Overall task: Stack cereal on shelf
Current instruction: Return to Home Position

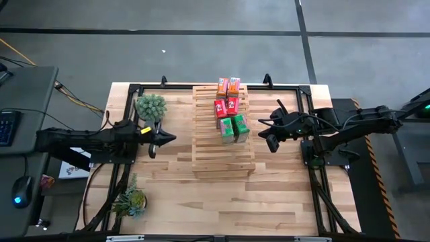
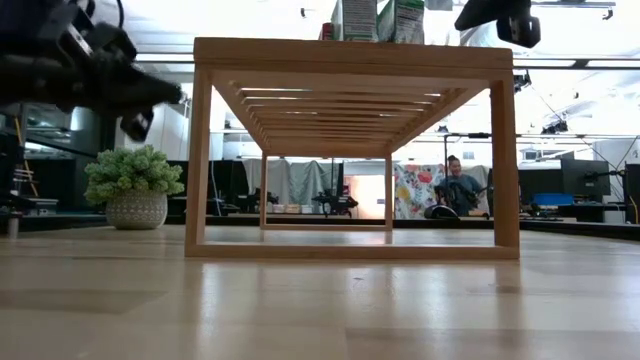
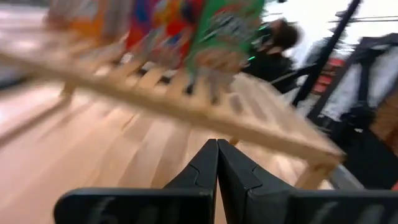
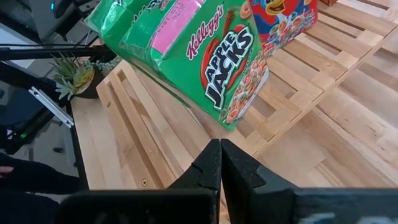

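Green cardboard cereal boxes (image 4: 186,56) stand near my closed, empty right gripper (image 4: 220,149); left gripper (image 3: 217,149) likewise; a careless retreat could topple them.

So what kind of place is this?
Probably a robot lab. The left arm and right arm stand at a wooden table, a keyboard and mouse sit beside it, and a person sits near a monitor behind.

grey floor (image 1: 201,60) crossed by dark seams surrounds the light plank worktop (image 1: 201,195). a desk (image 1: 27,101) with keyboard (image 1: 5,128) and mouse (image 1: 20,190) stands beside it. far beyond the worktop: bright ceiling lights (image 2: 570,62), monitors (image 2: 585,178) and a seated person (image 2: 458,185).
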You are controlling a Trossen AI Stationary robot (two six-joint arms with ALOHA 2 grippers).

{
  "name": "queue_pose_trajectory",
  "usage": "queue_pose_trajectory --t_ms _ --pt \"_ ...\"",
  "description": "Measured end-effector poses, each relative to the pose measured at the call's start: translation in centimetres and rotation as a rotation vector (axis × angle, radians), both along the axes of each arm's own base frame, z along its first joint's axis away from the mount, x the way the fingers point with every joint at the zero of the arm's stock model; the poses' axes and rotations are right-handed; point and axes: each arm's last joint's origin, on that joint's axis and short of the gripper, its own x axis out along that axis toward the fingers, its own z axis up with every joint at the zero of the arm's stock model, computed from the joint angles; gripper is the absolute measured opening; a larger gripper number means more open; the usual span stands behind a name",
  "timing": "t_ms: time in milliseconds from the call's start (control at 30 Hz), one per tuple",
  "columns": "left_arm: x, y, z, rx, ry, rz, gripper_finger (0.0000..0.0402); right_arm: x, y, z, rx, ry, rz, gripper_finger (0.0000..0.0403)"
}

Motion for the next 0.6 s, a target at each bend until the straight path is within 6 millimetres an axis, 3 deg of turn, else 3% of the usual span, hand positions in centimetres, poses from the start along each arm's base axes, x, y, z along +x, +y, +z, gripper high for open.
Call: queue_pose_trajectory --t_ms 133,367,600 --pt "0.0 -0.2 0.82 0.102 -0.084 -0.055 0.0 0.0 0.0 0.0 -0.015 0.002 0.012 0.0" --pt "0.01 -0.31 0.48 0.108 -0.05 -0.091 0.0 0.0 0.0 0.0 -0.033 0.004 0.027 0.0" --pt "-0.11 -0.34 0.92 0.24 -0.098 -0.094 0.0 0.0 0.0 0.0 -0.044 0.006 0.035 0.0"
